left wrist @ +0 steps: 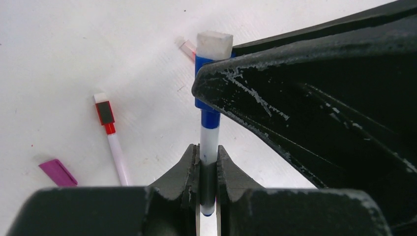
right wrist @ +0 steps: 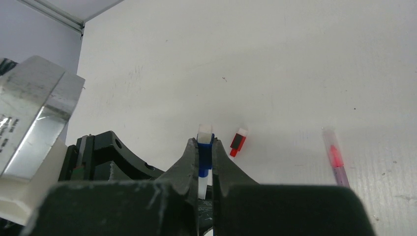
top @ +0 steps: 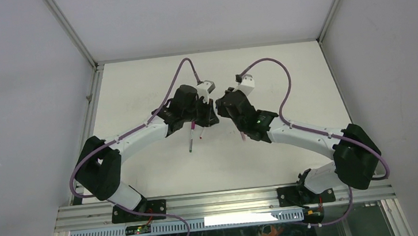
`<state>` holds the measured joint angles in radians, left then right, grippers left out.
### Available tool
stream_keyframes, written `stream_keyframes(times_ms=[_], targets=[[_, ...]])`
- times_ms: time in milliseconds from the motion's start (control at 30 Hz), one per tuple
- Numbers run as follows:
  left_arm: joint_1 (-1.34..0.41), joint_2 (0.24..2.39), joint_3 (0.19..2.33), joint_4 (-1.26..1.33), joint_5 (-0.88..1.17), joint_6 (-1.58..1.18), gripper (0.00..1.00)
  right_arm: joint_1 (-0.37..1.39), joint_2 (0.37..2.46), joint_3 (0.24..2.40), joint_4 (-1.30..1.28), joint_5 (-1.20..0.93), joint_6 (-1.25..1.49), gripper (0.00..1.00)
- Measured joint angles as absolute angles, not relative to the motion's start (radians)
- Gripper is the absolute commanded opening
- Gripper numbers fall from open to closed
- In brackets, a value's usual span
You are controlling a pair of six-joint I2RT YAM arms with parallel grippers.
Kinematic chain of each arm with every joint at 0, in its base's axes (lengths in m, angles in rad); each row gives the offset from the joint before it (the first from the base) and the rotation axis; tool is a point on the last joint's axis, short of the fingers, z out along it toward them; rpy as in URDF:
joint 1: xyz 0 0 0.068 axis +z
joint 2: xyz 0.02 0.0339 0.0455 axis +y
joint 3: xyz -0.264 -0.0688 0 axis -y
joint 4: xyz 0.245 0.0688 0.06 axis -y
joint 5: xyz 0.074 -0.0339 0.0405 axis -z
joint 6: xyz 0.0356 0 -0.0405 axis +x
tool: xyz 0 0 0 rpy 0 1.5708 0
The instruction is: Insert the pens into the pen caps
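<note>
Both hands meet above the middle of the counter point(top: 134, 90), about midway between its left and right edges.

The left hand point(left wrist: 208, 157) is clamped on the white barrel of the blue pen point(left wrist: 209, 142), and the pen stands upright between its fingers. The right hand point(right wrist: 205, 147) is closed on the blue cap point(left wrist: 210, 119), which has a white block at its top. The cap sits on the upper end of the pen, in line with the barrel. Whether it is pushed fully home I cannot tell. One broad right finger point(left wrist: 314, 98) presses against the side of the cap.

The other pieces lie flat on the counter, toward the near edge from the left hand:
- The red-capped pen point(left wrist: 110, 142) has a white barrel, and its cap is on.
- The magenta cap point(left wrist: 58, 172) is on another pen near the red-capped pen, on its left in the left wrist view, and does not touch it.
- The third pen point(right wrist: 335, 160) has a clear end with pink-red inside it. It lies apart from the red-capped pen, on the right in the right wrist view.
</note>
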<state>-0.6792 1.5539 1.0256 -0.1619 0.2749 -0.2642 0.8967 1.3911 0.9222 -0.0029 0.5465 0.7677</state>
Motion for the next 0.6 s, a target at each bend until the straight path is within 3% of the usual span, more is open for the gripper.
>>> stream_keyframes(times_ms=[600], targets=[[-0.702, 1.554, 1.054, -0.289, 0.187, -0.215, 0.0, 0.947, 1.391, 0.918, -0.006, 0.547, 0.743, 0.0]])
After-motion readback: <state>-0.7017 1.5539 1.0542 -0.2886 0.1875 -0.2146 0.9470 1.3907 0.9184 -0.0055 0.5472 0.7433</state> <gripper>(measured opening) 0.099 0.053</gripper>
